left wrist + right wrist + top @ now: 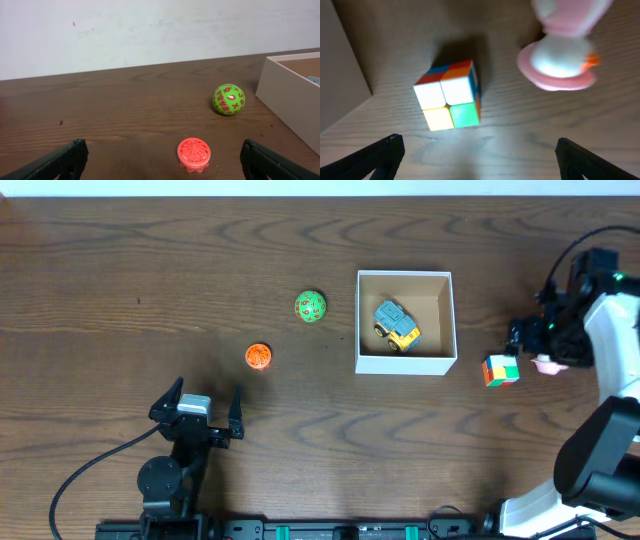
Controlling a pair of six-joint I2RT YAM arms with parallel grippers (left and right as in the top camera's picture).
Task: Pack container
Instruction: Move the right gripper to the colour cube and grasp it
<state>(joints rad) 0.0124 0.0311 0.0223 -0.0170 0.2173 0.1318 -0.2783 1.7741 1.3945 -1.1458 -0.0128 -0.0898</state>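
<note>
The container [404, 364], a shallow white box with a brown inside, sits right of centre and holds a blue and yellow toy truck [396, 325]; its wall shows in the left wrist view [290, 100]. A green ball [310, 306] [229, 99] and an orange disc [258, 356] [194, 154] lie to its left. A multicoloured cube [501, 369] [450, 95] and a pink and white toy [547, 364] [560, 65] lie to its right. My left gripper [203, 412] [164, 169] is open and empty, just short of the disc. My right gripper [522, 338] [481, 160] is open and empty above the cube.
The dark wooden table [120, 300] ends at a pale wall at the back [150, 30]. The right arm's white body [610, 340] stands at the right edge. A black cable [90, 470] trails at the front left.
</note>
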